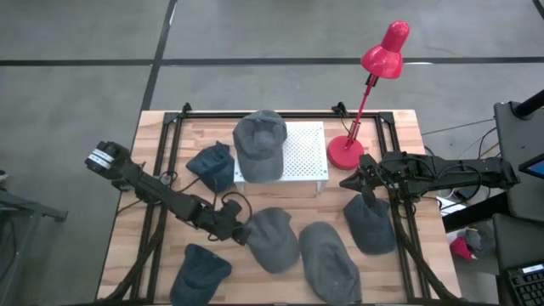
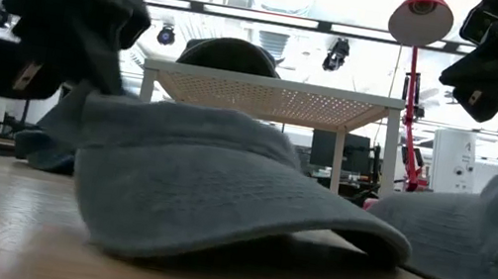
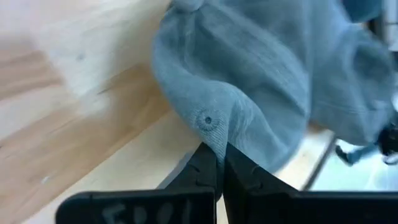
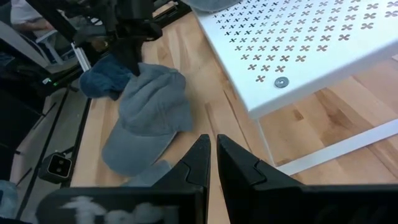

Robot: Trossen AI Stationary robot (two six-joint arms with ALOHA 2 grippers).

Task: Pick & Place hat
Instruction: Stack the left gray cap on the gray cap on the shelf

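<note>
From my station I saw the left end effector low over the wooden bench, its fingers pinched fully together on the crown fabric of a grey hat lying near the middle of the front half; the left wrist view showed the fingertips nipping a fold just below one of the hat's stitched eyelets. To the left of that, a dark blue hat sat at the front left corner, and another dark blue hat lay further back, just beside the white perforated stand. A grey hat rested on top of that stand, covering its left part. Right of the held hat, a second grey hat lay on the bench, touching or nearly touching it. A red desk lamp stood on its round base at the stand's right side, with its head reaching beyond the bench's far edge. Further right, the right end effector waited above the bench near the lamp base, fingers closed with nothing between them, just behind another grey hat near the right edge.
</note>
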